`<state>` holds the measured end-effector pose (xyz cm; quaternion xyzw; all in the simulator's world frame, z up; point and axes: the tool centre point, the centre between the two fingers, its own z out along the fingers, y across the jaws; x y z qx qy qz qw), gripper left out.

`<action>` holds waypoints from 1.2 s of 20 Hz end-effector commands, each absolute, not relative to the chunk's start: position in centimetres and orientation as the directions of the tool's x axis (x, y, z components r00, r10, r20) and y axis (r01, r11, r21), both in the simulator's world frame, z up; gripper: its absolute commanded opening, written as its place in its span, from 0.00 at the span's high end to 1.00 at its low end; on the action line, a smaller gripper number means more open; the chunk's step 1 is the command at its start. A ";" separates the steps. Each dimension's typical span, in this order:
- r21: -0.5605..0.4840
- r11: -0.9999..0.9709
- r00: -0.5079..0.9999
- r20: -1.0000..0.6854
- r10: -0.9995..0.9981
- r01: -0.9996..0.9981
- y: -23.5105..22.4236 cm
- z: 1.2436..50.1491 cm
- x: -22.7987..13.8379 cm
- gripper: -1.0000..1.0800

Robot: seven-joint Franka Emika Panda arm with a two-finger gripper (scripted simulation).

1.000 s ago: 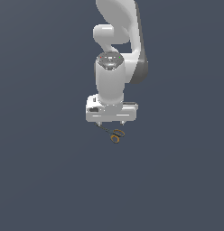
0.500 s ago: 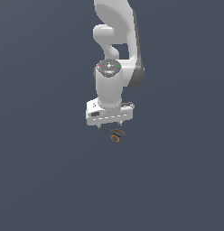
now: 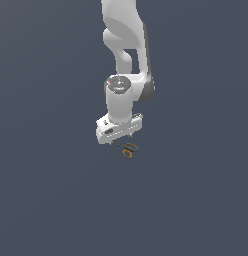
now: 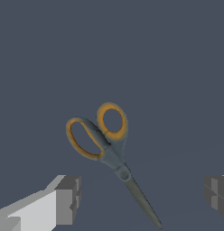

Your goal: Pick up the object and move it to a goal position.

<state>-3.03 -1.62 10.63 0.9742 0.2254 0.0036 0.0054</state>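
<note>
Scissors (image 4: 111,151) lie flat on the plain dark surface (image 3: 51,200), and you can see them in the exterior view just below the white gripper (image 3: 122,141), slightly toward the exterior view's right. Your wrist view shows two orange ring handles side by side, a grey pivot, and closed dark blades running away from the rings toward the gap between the fingers.

You have the fingers (image 4: 66,198) spread wide: one grey pad sits to one side of the blades, the other shows only at the frame edge on the opposite side, and neither touches the scissors. The blade tips lie between the two pads; the rings lie outside that gap.

Around the scissors you have bare surface on every side, with no edge or wall showing in either view. The arm (image 3: 127,55) rises straight up behind the gripper.

You will find no brand, label or writing on the scissors or the gripper.
</note>
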 end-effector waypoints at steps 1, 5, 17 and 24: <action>0.011 -0.865 0.865 0.002 0.502 0.502 -1.7 9.6 -3.7 0.04; 0.008 -0.809 0.809 0.000 0.588 0.588 -1.8 8.2 -4.8 0.04; 0.001 -0.696 0.696 0.000 0.718 0.718 -1.8 5.9 -6.6 0.04; 0.000 -0.691 0.691 0.000 0.723 0.723 -1.9 5.7 -6.7 0.04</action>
